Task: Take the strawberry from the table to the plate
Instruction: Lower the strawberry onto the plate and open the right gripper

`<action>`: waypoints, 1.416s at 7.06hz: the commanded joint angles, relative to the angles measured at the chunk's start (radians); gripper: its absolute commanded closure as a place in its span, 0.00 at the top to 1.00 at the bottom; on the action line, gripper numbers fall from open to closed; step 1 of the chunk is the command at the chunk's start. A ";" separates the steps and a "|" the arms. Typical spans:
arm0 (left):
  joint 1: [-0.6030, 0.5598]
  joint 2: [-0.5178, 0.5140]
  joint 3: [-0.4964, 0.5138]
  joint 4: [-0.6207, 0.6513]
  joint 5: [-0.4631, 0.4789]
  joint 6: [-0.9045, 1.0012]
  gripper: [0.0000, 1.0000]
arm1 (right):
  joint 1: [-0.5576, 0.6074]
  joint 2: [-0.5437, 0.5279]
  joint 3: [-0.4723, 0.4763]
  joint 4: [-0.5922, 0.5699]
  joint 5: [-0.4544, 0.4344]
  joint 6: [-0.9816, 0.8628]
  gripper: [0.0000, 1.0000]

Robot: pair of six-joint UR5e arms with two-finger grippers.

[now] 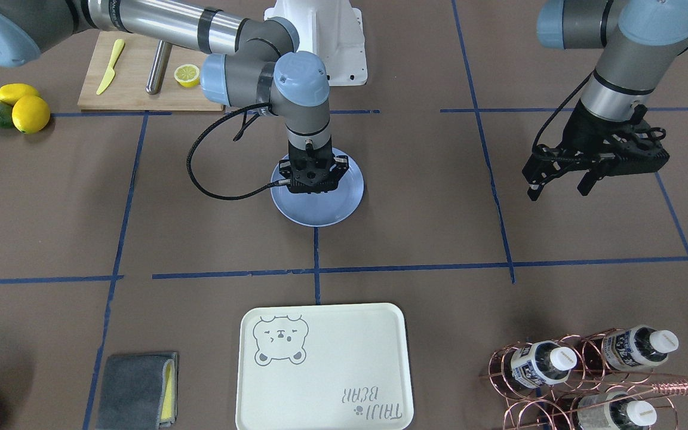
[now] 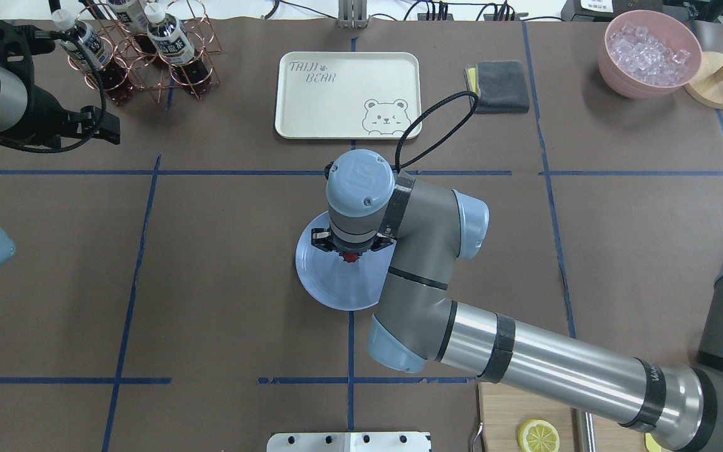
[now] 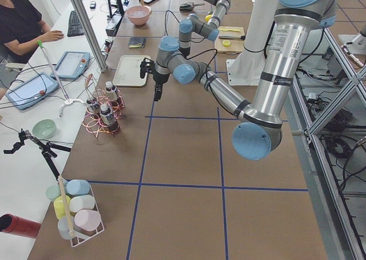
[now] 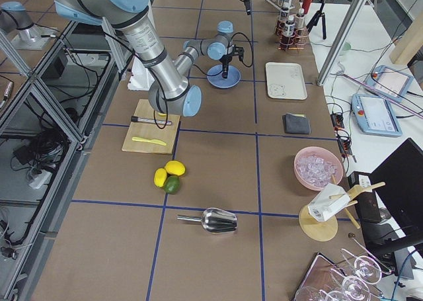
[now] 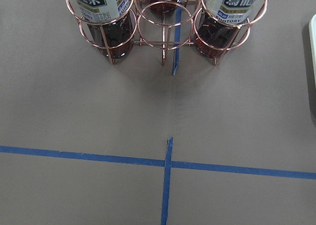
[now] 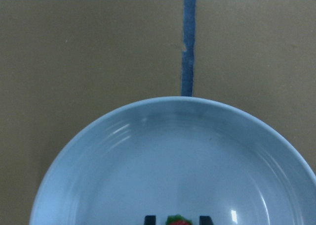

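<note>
The light-blue plate (image 1: 320,212) lies near the middle of the table (image 1: 409,227). My right gripper (image 1: 314,179) hangs straight down just above the plate's robot-side half. The strawberry (image 2: 351,257) shows as a red spot under the wrist. In the right wrist view the strawberry (image 6: 177,220), red with a green top, sits between two dark fingertips (image 6: 150,219) over the plate (image 6: 173,151), so this gripper looks shut on it. Off to the side, my left gripper (image 1: 559,185) is open and holds nothing.
A cream bear-printed tray (image 1: 332,370) lies on the operators' side of the plate. A copper rack of bottles (image 1: 589,370) stands in front of the left gripper. Also on the table are a cutting board (image 1: 135,89) with a lemon half, lemons (image 1: 21,107), a grey cloth (image 1: 135,391) and a pink ice bowl (image 2: 650,53).
</note>
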 commanded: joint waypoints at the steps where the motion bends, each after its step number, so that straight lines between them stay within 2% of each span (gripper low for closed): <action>1: -0.001 0.000 0.002 0.000 0.000 0.001 1.00 | -0.003 -0.001 -0.017 0.021 0.000 0.000 0.35; 5: -0.001 -0.003 0.003 0.000 0.000 -0.001 1.00 | -0.001 0.000 -0.015 0.058 0.006 0.005 0.99; 7: -0.001 -0.002 0.005 0.000 0.000 -0.001 1.00 | 0.011 -0.007 0.027 0.038 0.021 0.005 1.00; 8: -0.003 -0.003 0.011 0.003 0.000 0.007 1.00 | 0.028 -0.039 0.125 -0.069 0.024 -0.009 1.00; 9: -0.019 -0.005 0.017 0.023 -0.043 0.063 1.00 | 0.067 -0.087 0.238 -0.170 0.043 -0.024 1.00; 10: -0.086 -0.012 0.015 0.091 -0.095 0.170 1.00 | 0.110 -0.162 0.324 -0.224 0.073 -0.094 1.00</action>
